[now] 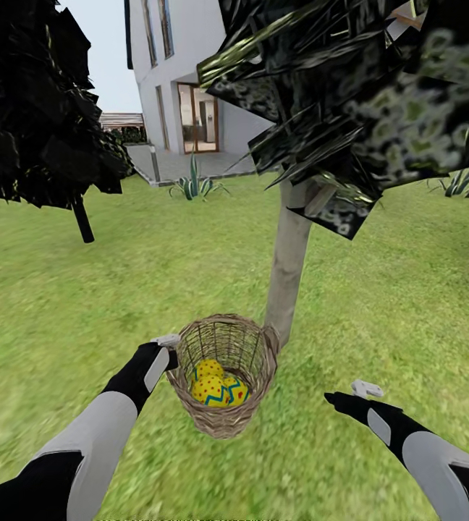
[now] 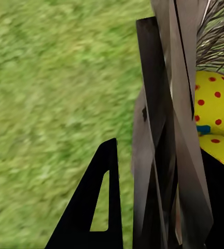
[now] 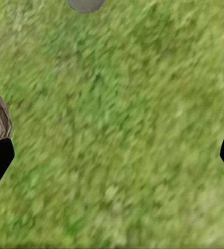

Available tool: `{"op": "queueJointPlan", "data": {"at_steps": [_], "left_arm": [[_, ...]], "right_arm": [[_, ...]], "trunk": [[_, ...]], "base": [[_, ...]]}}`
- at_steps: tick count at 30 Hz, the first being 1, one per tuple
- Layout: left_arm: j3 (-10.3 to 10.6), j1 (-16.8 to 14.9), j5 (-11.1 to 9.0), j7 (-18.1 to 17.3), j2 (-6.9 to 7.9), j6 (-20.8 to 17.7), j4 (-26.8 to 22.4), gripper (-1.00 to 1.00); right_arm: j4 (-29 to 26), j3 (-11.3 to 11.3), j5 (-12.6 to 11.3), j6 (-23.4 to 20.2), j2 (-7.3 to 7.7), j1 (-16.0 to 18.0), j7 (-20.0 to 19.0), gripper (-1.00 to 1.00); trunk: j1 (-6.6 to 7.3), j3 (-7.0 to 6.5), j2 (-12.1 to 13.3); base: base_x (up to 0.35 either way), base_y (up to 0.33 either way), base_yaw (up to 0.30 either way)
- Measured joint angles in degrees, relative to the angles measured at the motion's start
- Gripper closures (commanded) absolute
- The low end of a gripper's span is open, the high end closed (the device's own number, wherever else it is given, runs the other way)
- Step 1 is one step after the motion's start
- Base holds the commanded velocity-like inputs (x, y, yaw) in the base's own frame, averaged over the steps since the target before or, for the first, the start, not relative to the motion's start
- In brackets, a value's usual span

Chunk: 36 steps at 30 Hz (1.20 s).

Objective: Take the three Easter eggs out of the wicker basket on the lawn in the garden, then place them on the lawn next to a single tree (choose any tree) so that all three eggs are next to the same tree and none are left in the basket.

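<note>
1. Head view: wicker basket (image 1: 224, 376) sits tilted just before the tree (image 1: 289, 271) trunk, Easter eggs (image 1: 216, 383) inside.
2. Left gripper (image 1: 166, 346) fingers clamp the basket's rim.
3. Right gripper (image 1: 361, 394) hangs apart, fingers spread wide over bare lawn (image 1: 401, 304).
4. Open grass surrounds both sides.
</note>
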State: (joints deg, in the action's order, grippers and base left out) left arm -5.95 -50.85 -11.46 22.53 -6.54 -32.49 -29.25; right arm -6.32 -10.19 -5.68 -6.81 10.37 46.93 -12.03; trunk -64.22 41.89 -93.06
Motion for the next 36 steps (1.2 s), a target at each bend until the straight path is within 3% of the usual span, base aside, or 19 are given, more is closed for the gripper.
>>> {"op": "queueJointPlan", "data": {"at_steps": [9, 18, 36], "left_arm": [[0.0, 0.0, 0.1, 0.0, 0.00, 0.0, 0.0, 1.00], [0.0, 0.0, 0.0, 0.0, -0.01, 0.0, 0.0, 1.00], [0.0, 0.0, 0.1, 0.0, 0.00, 0.0, 0.0, 1.00]], "right_arm": [[-0.3, 0.0, 0.0, 0.2, -0.37, -0.2, -0.1, -1.00], [-0.3, -0.1, 0.0, 0.3, -0.35, -0.2, -0.1, -1.00], [-0.3, 0.0, 0.0, 0.3, -0.39, -0.3, -0.1, -1.00]], "trunk": [[-1.98, 2.13, -3.6], [-3.96, 4.50, -7.2], [-7.91, 9.36, -14.4]], "base": [[0.000, 0.000, 0.056], [0.000, 0.000, -0.119], [0.000, 0.000, -0.002]]}}
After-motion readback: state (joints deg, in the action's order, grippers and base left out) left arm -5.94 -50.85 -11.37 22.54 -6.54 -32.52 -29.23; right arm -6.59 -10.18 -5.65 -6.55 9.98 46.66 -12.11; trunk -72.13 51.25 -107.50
